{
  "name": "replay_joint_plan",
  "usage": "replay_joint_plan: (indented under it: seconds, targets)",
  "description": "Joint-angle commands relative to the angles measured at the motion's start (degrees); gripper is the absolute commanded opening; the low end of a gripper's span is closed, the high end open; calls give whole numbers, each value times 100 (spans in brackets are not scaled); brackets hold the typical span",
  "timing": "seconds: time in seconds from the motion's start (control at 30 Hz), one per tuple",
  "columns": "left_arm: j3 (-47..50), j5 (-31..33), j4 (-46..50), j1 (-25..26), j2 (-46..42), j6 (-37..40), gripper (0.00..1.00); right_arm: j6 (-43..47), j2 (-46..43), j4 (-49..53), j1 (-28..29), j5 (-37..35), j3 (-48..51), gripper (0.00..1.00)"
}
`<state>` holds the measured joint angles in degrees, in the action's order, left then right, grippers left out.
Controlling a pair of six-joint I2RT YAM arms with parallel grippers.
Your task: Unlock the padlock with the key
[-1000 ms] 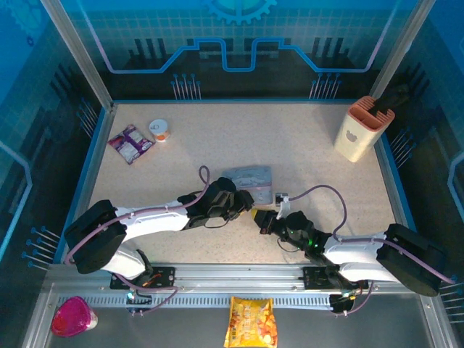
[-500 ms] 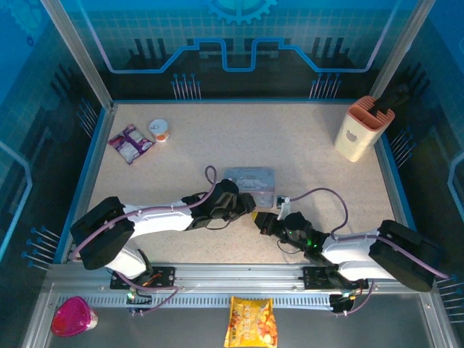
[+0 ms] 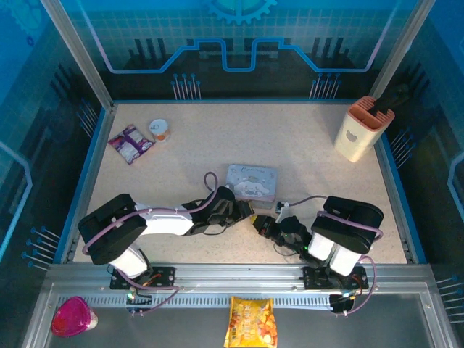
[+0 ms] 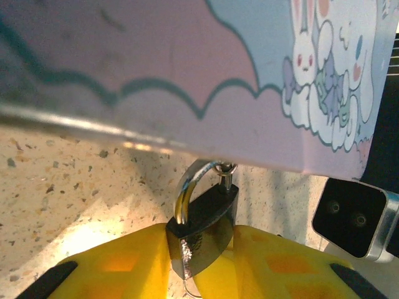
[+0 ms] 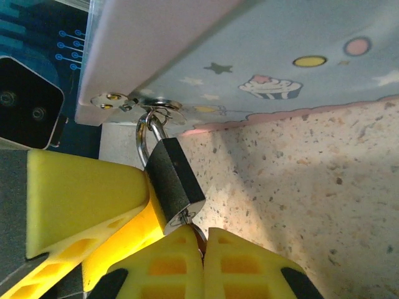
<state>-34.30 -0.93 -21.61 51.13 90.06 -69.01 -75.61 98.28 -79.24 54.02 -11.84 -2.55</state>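
Hanging from the hasp on the near edge of the pastel tin box [image 4: 156, 75], the padlock [image 4: 202, 227] sits low over the speckled table [image 4: 56, 180], tilted. Its shackle [image 4: 186, 190] is threaded through the hasp ring and looks seated in the body.

Left gripper [image 4: 201, 265]: clenched on the padlock, one yellow pad against each flat side of the dark body.

Right gripper [image 5: 204, 261]: pads pressed together directly under the padlock's base, pinching the key [image 5: 194, 229]. Just a thin metal sliver of it shows between the keyhole end and the pad seam; the rest is hidden.

From the overhead camera, both grippers meet just in front of the box, near the table's front edge.
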Motion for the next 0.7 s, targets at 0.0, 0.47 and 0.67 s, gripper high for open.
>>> replay_joint_plan:
  seconds: [0.0, 0.47, 0.67]
  targets:
    - [91, -241, -878, -21, -162, 41, 35, -185, 151, -231, -75, 6, -90, 0]
    - [1036, -309, -2894, -415, 117, 512, 48, -734, 133, -227, 291, -414, -9, 0]
    - [1212, -249, -2976, -409, 249, 493, 51, -795, -190, -231, 339, -472, -7, 0]
